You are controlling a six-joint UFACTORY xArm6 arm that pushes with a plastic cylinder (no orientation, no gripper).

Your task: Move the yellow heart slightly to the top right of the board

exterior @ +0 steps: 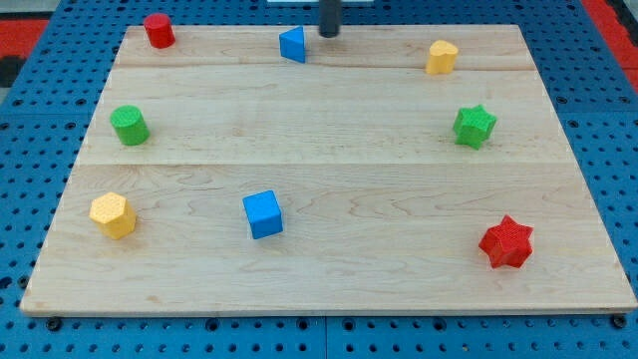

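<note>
Your yellow heart (442, 57) sits near the tabletop's (329, 150) top right, with the green star (475, 126) just below it toward the view's right, the red star (506, 242) far down at the bottom right, and the stretch between heart and my tip (328, 34) bare. My tip, the rod-shaped end effector with nothing to clench or release, rests at the top edge just right of the blue triangular block (293, 44), seemingly apart from it and holding nothing. You'll find the rod cut off by the view's top; elsewhere sit a red cylinder (159, 30), green cylinder (129, 125), yellow hexagonal block (112, 214) and blue cube (263, 213).
</note>
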